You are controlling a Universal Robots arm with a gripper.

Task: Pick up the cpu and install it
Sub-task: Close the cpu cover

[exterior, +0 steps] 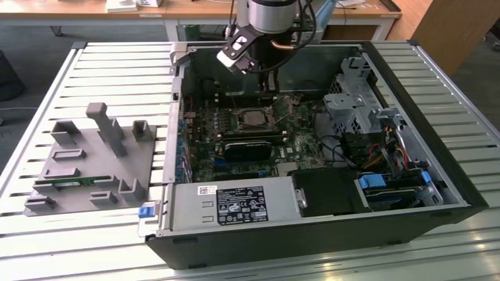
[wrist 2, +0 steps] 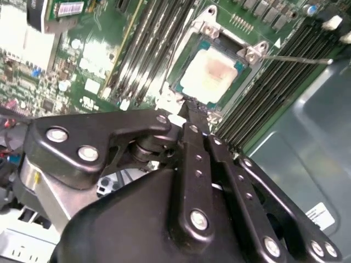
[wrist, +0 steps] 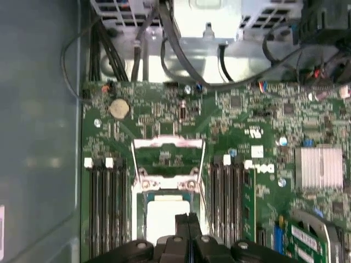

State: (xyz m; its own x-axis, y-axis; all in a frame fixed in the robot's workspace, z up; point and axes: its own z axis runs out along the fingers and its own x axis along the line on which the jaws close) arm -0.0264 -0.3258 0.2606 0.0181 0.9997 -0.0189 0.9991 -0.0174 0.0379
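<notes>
The cpu [wrist 2: 211,76] lies flat in the open motherboard socket, its silver top facing up; it also shows in the exterior view as cpu [exterior: 254,119] and in the first wrist view as cpu [wrist: 163,215]. The socket's load plate [wrist: 167,144] is flipped open and its thin lever [wrist 2: 296,58] sticks out sideways. My gripper [wrist 2: 189,116] hangs just above the cpu's edge, fingers pressed together with nothing between them. In the exterior view the gripper [exterior: 270,92] is inside the case, over the board's far part.
Memory slots [wrist: 107,203] flank the socket on both sides. A silver heatsink [wrist: 321,167], cables [wrist: 164,49] and a drive cage [exterior: 355,108] crowd the case. On the exterior view's left, a grey fixture tray [exterior: 86,170] holds a green memory stick [exterior: 74,182].
</notes>
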